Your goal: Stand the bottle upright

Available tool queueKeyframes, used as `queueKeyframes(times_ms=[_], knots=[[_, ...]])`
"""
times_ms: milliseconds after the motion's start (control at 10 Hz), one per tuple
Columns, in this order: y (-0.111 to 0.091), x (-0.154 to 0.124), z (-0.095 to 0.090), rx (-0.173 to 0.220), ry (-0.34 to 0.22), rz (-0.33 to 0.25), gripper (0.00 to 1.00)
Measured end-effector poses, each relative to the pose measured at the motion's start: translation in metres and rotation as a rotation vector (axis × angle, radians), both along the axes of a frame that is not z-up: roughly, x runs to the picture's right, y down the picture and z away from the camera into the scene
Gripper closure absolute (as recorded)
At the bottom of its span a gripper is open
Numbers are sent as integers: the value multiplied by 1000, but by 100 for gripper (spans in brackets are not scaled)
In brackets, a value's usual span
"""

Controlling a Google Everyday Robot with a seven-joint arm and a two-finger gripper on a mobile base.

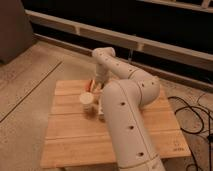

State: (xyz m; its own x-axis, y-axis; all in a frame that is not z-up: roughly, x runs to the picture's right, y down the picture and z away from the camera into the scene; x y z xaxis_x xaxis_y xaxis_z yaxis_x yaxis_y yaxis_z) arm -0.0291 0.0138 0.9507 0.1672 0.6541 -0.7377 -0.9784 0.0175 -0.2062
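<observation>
The bottle (101,108) shows only as a slim whitish shape on the wooden table (70,140), just right of the white cup, with the arm's thick link covering its right side. I cannot tell whether it lies flat or stands. My gripper (96,83) hangs from the wrist at the table's back edge, beside a small orange-red object (90,85). It is behind the cup and apart from the bottle. It is open and I see nothing in it.
A short round white cup (86,98) stands left of the bottle. My own arm (125,120) crosses the table's right half from the front. Black cables (192,112) lie on the floor to the right. A wall with rails runs behind.
</observation>
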Motion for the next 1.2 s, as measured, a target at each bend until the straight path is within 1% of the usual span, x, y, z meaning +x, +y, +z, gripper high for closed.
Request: queueKeyframes(times_ms=[200, 300, 500, 700, 800, 900, 1100, 1200], knots=[[0, 0, 0, 3, -1, -1, 35], [2, -3, 0, 11, -1, 3, 35], [9, -3, 1, 8, 1, 13, 35], [15, 3, 4, 9, 14, 16, 35], [12, 6, 7, 30, 20, 18, 35], [0, 11, 11, 90, 26, 12, 35], [-9, 10, 12, 144, 12, -2, 35], [-7, 5, 12, 152, -7, 1, 35]])
